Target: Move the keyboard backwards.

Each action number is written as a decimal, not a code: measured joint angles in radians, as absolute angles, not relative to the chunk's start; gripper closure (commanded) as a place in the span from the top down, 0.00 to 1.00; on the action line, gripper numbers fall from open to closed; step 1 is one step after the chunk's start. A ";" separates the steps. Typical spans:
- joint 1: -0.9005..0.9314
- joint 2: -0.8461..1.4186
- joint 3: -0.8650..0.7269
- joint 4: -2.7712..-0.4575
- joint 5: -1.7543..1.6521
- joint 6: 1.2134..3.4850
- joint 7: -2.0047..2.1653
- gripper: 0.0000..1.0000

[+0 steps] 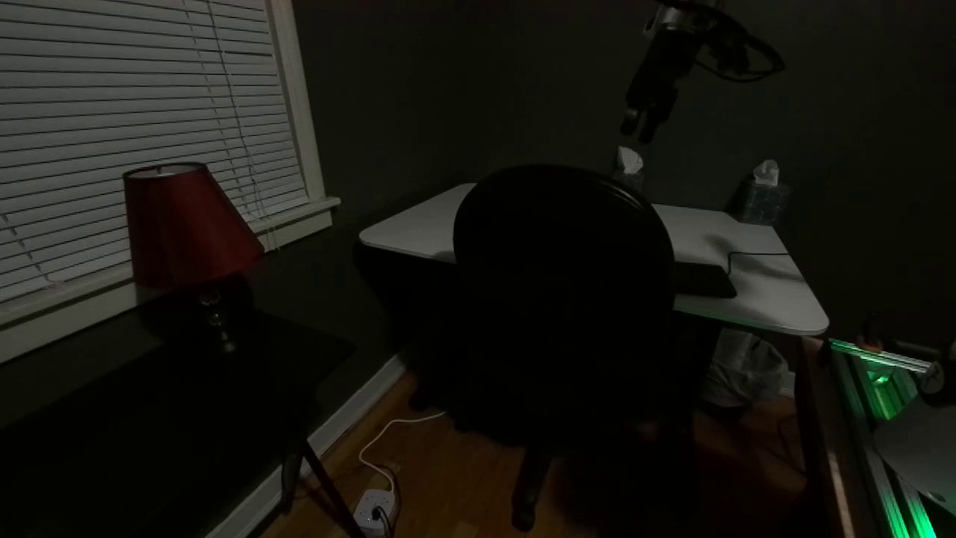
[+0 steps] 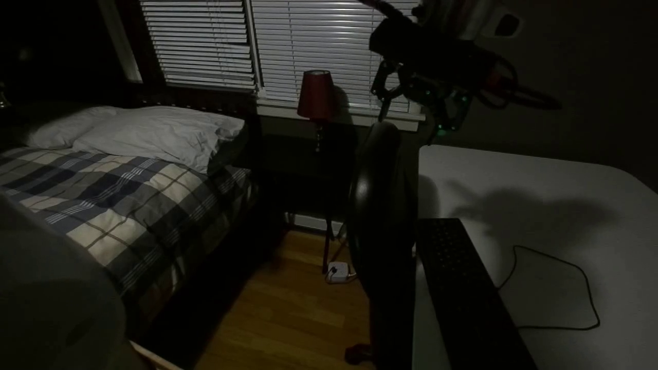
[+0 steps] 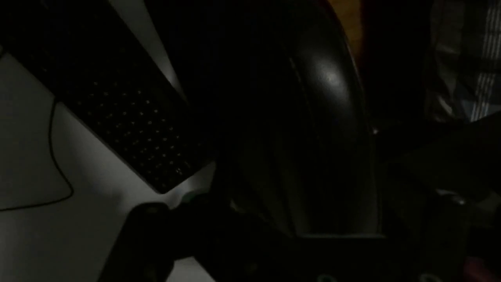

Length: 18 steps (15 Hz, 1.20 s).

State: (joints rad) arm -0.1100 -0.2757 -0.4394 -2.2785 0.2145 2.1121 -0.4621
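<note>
The keyboard is a thin, long black slab. It lies flat near the front edge of the pale desk, beside the chair. It shows in both exterior views point(image 1: 703, 280) point(image 2: 470, 293) and at the upper left of the wrist view point(image 3: 133, 121). The chair back hides part of it in an exterior view, and the frame edge cuts it off elsewhere. My gripper point(image 1: 638, 134) is raised above the desk and chair, apart from the keyboard. In an exterior view its fingers point(image 2: 407, 129) are spread with nothing between them. In the wrist view the jaws point(image 3: 313, 207) are very dark.
A large black office chair point(image 1: 560, 299) stands against the front of the desk point(image 2: 560, 174), its back rising under my gripper. A thin black cable point(image 2: 586, 277) loops over the desk top. Two tissue boxes point(image 1: 762, 200) point(image 1: 629, 168) stand at the back of the desk.
</note>
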 measured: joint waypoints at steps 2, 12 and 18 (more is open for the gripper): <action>-0.150 -0.219 -0.446 -2.236 0.246 2.113 -0.423 1.00; -0.238 0.235 -0.362 -2.035 0.336 2.298 -0.021 1.00; -0.260 0.465 -0.339 -1.864 0.323 2.276 0.257 1.00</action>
